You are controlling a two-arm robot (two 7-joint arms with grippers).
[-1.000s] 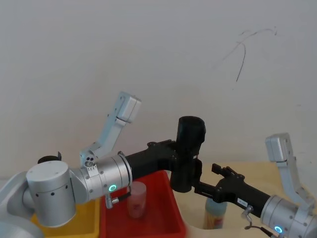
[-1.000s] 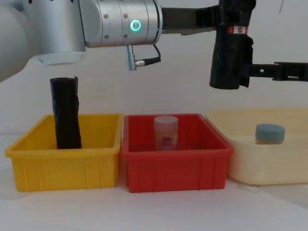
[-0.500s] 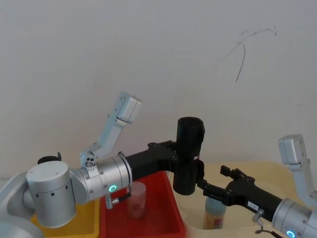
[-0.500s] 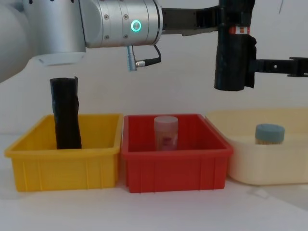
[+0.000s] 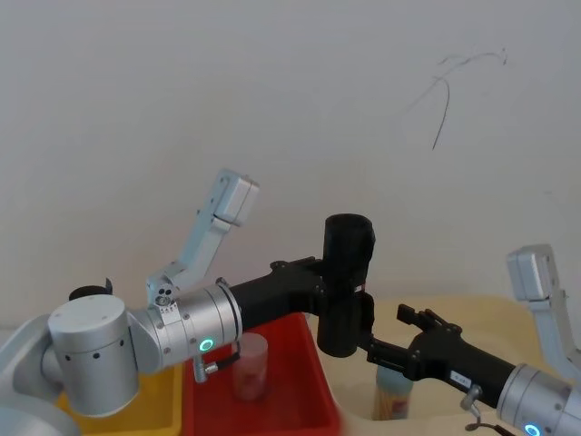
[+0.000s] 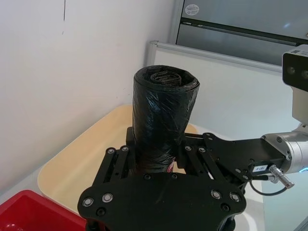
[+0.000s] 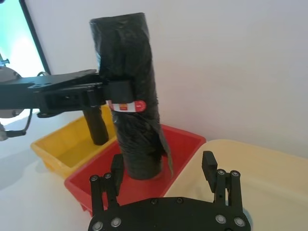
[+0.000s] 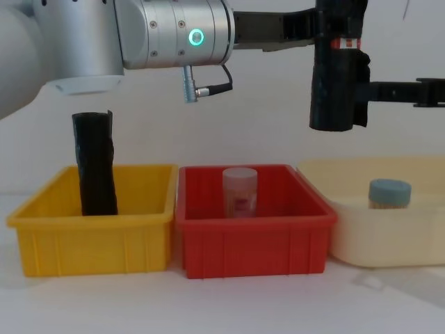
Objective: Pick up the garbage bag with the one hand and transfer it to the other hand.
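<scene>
The garbage bag (image 5: 348, 272), a thick black roll with a red-and-white band (image 7: 126, 106), hangs upright in the air over the gap between the red bin and the cream tray. My left gripper (image 5: 332, 289) is shut on it at the band, also seen in the chest view (image 8: 327, 28) and in its wrist view (image 6: 156, 161). My right gripper (image 5: 381, 338) is open at the roll's lower end. In the right wrist view (image 7: 162, 164) the roll's base (image 7: 139, 166) stands between the fingers, close to one of them.
A yellow bin (image 8: 42, 236) holds a thinner black roll (image 8: 94, 163). The red bin (image 8: 254, 236) has a translucent cup (image 8: 240, 191) in it. On the right, a cream tray (image 8: 389, 240) holds a blue-lidded jar (image 8: 389, 193). A white wall stands behind.
The garbage bag shifted slightly to the right and straightened in my left gripper. My right gripper rose a little, drew back, then edged in again at the roll's lower end.
</scene>
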